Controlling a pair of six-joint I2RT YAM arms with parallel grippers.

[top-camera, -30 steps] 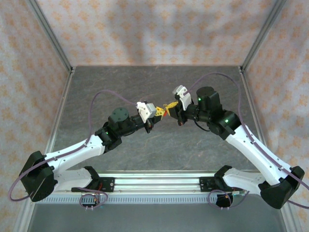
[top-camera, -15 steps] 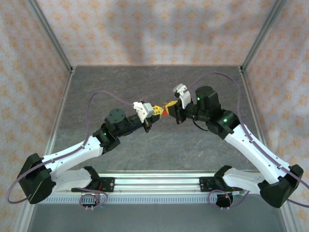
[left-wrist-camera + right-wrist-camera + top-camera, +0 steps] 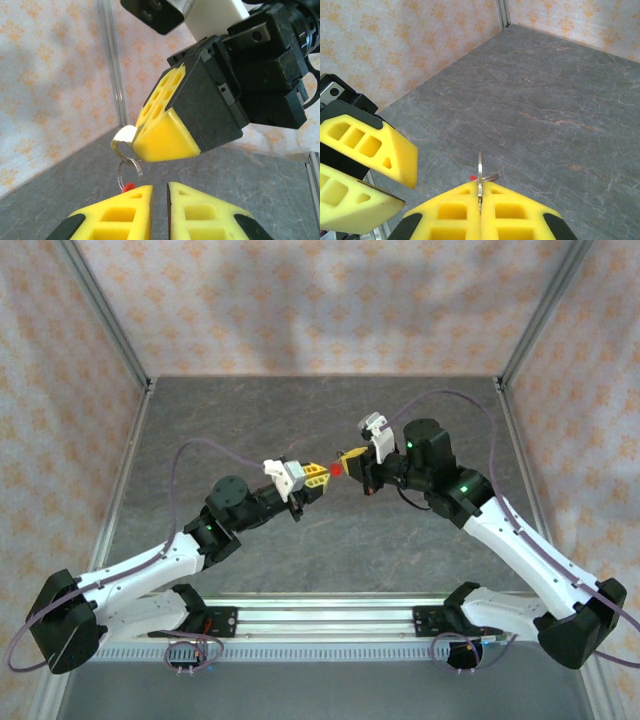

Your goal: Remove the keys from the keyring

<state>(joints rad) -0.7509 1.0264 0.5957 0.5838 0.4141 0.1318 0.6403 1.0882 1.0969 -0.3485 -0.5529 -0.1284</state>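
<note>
My right gripper (image 3: 480, 194) is shut on a flat silver key (image 3: 480, 167), held edge-up between its yellow fingers. From the key hangs a thin wire keyring (image 3: 127, 172) with a small red piece (image 3: 129, 187) on it. In the left wrist view the key's head (image 3: 125, 135) sticks out at the left of the right gripper (image 3: 165, 142). My left gripper (image 3: 160, 192) sits just below and short of the ring, its jaws a narrow gap apart with nothing between them. From above, the left gripper (image 3: 318, 478) and the right gripper (image 3: 350, 459) face each other mid-table, with the red piece (image 3: 337, 469) between them.
The grey stone-patterned tabletop (image 3: 330, 540) lies below both raised arms. Patterned walls and metal corner posts (image 3: 105, 315) close in the back and sides. A rail (image 3: 320, 618) runs along the near edge between the arm bases.
My left gripper has pulled back to the left, away from the right gripper, and its jaws have parted slightly. The right gripper has kept its place and still holds the key.
</note>
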